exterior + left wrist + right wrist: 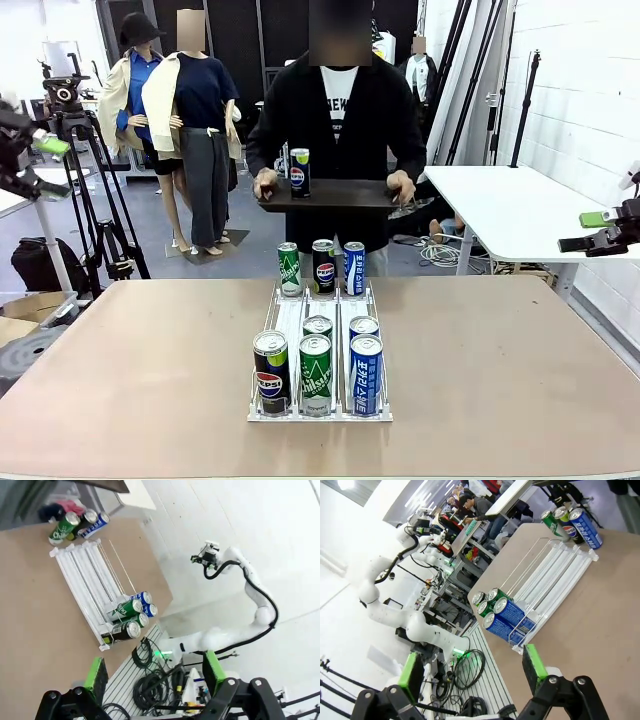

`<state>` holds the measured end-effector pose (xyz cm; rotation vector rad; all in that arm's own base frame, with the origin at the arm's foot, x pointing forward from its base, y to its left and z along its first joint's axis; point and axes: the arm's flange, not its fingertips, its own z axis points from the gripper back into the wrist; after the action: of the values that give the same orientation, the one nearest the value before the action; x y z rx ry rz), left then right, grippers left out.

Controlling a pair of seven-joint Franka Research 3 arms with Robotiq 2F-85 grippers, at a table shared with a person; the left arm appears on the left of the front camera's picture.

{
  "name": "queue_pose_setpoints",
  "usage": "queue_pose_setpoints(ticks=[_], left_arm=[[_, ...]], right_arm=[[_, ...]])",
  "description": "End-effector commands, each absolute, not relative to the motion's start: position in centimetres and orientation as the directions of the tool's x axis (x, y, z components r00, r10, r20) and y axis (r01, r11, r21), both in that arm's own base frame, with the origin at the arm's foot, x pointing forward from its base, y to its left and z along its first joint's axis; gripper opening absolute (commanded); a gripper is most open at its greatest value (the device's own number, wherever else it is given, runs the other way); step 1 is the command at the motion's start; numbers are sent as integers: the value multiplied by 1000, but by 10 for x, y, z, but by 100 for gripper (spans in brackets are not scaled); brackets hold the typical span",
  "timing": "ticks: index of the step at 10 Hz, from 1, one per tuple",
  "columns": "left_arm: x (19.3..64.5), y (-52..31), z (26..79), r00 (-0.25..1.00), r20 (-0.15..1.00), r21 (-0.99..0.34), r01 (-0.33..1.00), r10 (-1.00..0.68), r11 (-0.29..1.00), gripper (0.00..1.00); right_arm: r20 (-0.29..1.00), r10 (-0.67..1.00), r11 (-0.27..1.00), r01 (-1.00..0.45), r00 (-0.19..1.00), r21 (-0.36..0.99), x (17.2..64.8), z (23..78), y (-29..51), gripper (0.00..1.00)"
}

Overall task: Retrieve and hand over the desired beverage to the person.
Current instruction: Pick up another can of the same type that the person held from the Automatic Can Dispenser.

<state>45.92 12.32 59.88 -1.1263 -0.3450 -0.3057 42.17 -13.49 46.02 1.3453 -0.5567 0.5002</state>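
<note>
Left gripper (154,672) and right gripper (472,670): jaws wide, empty, held high at either side, well apart from the cans.
White rack (289,318) on table (500,380): three lanes, likely feeding cans forward. The near row has a front Pepsi can (271,372), green can (315,375) and blue can (366,374).
Three upright cans (324,266): just beyond the rack's far end.
Person (340,110): hands at the ends of a dark tray (340,194) bearing a sample Pepsi can (299,171), probably showing the drink wanted. Retrieval not begun.

You have the person (338,120), black jacket over white T-shirt, standing beyond the surface's far edge, holding a dark tray (350,194) bearing one upright Pepsi can (299,172).
</note>
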Motion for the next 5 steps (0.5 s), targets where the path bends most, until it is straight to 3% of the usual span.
queue_pose_setpoints(ticks=[1, 5], left_arm=[[473, 144, 570, 919, 394, -868, 376, -12, 323, 100], [480, 190, 513, 941, 308, -929, 267, 138, 256, 100]], right_arm=[[646, 17, 150, -641, 763, 753, 421, 460, -133, 100], [646, 17, 150, -641, 763, 753, 421, 460, -133, 100]])
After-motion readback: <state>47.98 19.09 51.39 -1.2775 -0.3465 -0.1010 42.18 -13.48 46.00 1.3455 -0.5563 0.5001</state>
